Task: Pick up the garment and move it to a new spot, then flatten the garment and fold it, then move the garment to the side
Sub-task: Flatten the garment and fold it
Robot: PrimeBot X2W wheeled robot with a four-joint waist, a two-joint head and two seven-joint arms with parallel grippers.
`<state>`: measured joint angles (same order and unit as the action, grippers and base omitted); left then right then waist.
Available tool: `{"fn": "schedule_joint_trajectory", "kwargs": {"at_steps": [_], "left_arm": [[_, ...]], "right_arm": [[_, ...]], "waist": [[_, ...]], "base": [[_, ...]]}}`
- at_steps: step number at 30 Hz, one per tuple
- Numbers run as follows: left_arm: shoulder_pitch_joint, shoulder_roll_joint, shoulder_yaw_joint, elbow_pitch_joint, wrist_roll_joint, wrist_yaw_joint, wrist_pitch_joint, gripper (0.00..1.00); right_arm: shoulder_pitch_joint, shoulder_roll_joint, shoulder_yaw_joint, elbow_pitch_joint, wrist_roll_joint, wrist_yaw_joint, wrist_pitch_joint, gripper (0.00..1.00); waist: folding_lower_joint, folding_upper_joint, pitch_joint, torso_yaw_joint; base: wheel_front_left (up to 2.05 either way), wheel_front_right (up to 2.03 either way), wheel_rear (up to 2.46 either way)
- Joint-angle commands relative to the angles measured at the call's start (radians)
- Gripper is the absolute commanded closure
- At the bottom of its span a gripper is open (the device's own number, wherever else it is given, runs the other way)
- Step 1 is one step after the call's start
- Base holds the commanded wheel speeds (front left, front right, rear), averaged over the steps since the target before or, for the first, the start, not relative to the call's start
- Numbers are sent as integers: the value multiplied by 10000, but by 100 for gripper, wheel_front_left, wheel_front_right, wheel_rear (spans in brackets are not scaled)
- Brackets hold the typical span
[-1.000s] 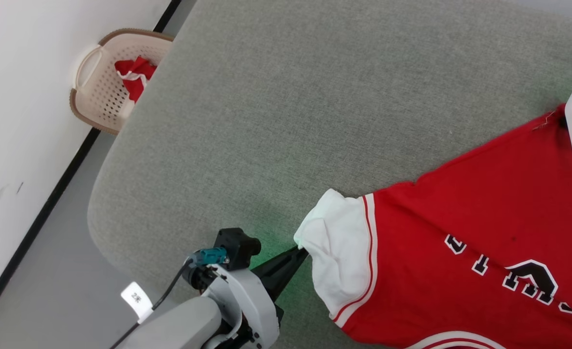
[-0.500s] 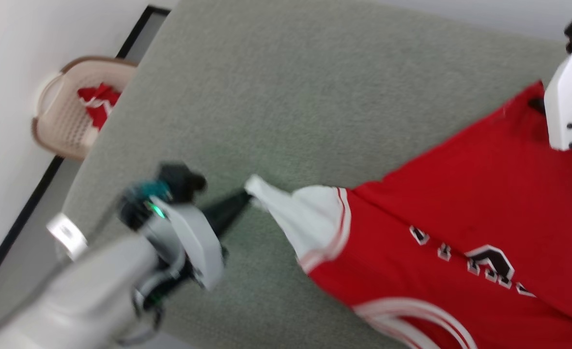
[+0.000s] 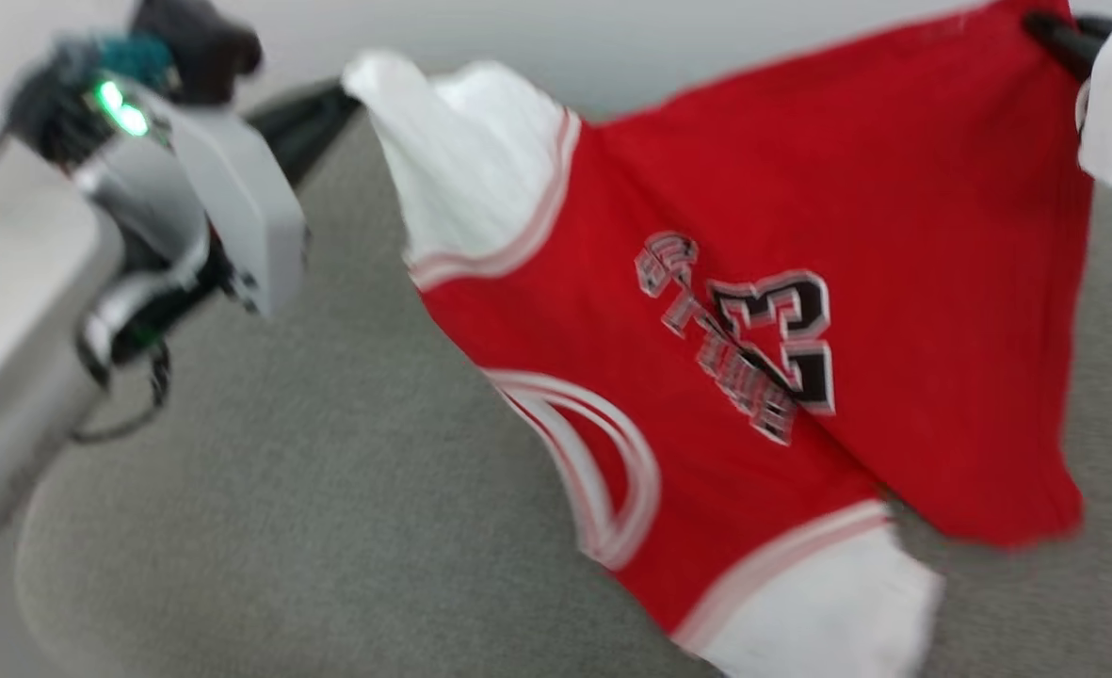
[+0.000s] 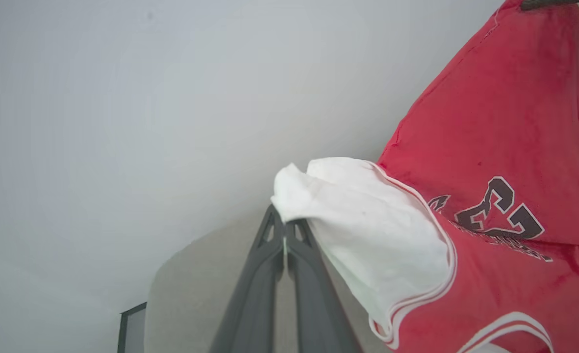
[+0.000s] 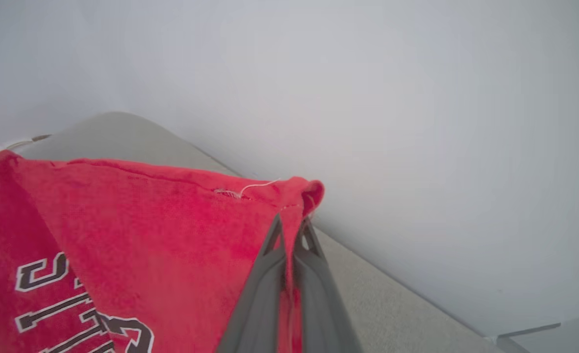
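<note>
- my left gripper [image 3: 344, 94] is pinched tight, both fingers together on the edge of the white sleeve [image 3: 461, 160] of the red jersey shirt [image 3: 800, 141]; in the left wrist view a thin sliver of white cloth sits between the two dark fingers
- my right gripper [image 3: 1036, 24] is clamped as well, on a red stitched corner of the shirt; in the right wrist view a loose thread [image 5: 257, 186] pokes out just beside the tips
- so the shirt is strung between the two grippers: its top edge runs from the left one across to the right one, and the rest hangs below them over the grey upholstered cushion [image 3: 282, 490]
- the front faces my head camera, with the black white-edged lettering [image 3: 781, 330] and a "23" sitting tilted around the middle
- the other white sleeve [image 3: 819, 621] is the lowest bit, down near the cushion; the head view is blurry, so I can't tell if it touches
- in both wrist views there's a pale wall [image 4: 147, 98] behind the fingers
</note>
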<state>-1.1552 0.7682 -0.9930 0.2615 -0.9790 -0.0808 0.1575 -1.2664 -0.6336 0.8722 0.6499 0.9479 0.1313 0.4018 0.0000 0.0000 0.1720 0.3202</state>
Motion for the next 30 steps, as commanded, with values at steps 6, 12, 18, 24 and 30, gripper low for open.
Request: {"fn": "schedule_joint_trajectory", "kwargs": {"at_steps": [6, 12, 18, 24, 30], "left_arm": [[-1685, -387, -77, 1426, 361, -376, 414, 100], [-3031, -777, -256, 2661, 512, -476, 420, 100], [-4005, -870, -755, 3246, 425, -492, 404, 100], [-4884, -706, -1244, 3411, 280, -494, 134, 100], [-5686, -588, -1537, 3557, 68, -485, -249, 100]], "right_arm": [[-448, 197, 6, -74, 136, -10, -1092, 100], [-780, 267, 31, -151, 291, -10, -1721, 100], [-1094, 157, -24, -366, 638, -10, -2001, 100], [-1482, -94, -188, -566, 772, -10, -2099, 100], [-2006, -266, -410, -601, 547, -10, -2156, 100]], "waist": [[0, 0, -1268, -1147], [0, 0, -1605, -1522], [0, 0, -1592, -1792], [0, 0, -928, -2010], [0, 0, 336, -2173]], "base": [[0, 0, 0], [0, 0, 0], [0, 0, 0], [0, 0, 0], [0, 0, 0]]}}
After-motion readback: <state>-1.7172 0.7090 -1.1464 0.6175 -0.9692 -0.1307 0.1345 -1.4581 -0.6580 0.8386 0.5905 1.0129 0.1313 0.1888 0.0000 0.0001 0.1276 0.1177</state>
